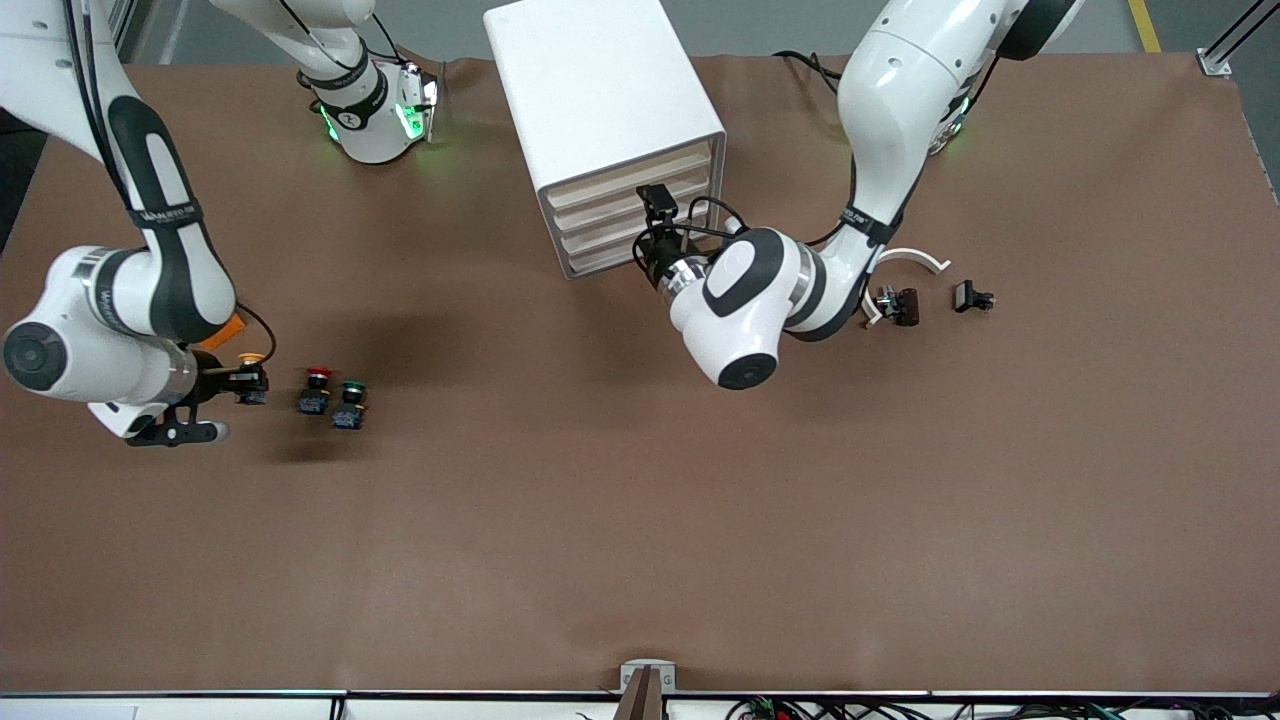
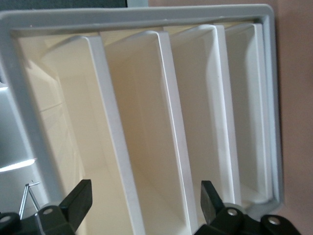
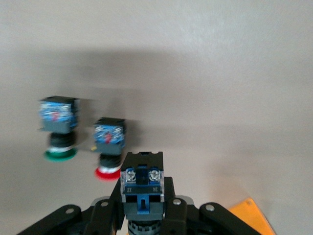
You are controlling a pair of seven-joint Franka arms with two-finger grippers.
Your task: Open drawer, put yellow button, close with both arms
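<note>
**A:** Status on the right gripper [image 1: 240,383]?

**B:** Clamped on the small push button with yellow-orange cap, black collar and blue-grey base block [image 1: 251,375]. In the right wrist view the fingers [image 3: 168,208] pinch the collar and base block [image 3: 142,191] from both sides. The grip looks low on the body, likely so the cap stays free and the button doesn't twist.

**A:** Where's it sitting?

**B:** At the right arm's end of the table, beside the red-capped button [image 1: 316,389] and the green-capped button [image 1: 350,403]. It's off the brown table cover [image 1: 640,520]. An orange flat piece [image 1: 228,330] lies just under the wrist.

**A:** Pose?

**B:** Right arm is folded low, wrist turned so the fingers point almost straight down beside the other two buttons.

**A:** Left side?

**B:** Left gripper [image 1: 655,225] is in front of the white boxy cabinet [image 1: 600,110], fingers spread, nothing held. The left wrist view looks into the four drawer fronts with both fingertips [image 2: 78,200] apart. It sits close to the fronts, probably lining up for the pull.

**A:** Top drawer out?

**B:** No. The uppermost wide shallow drawer with cream front [image 1: 630,172] looks flush with the other three. Left forearm is bent down, elbow toward the camera.
</note>
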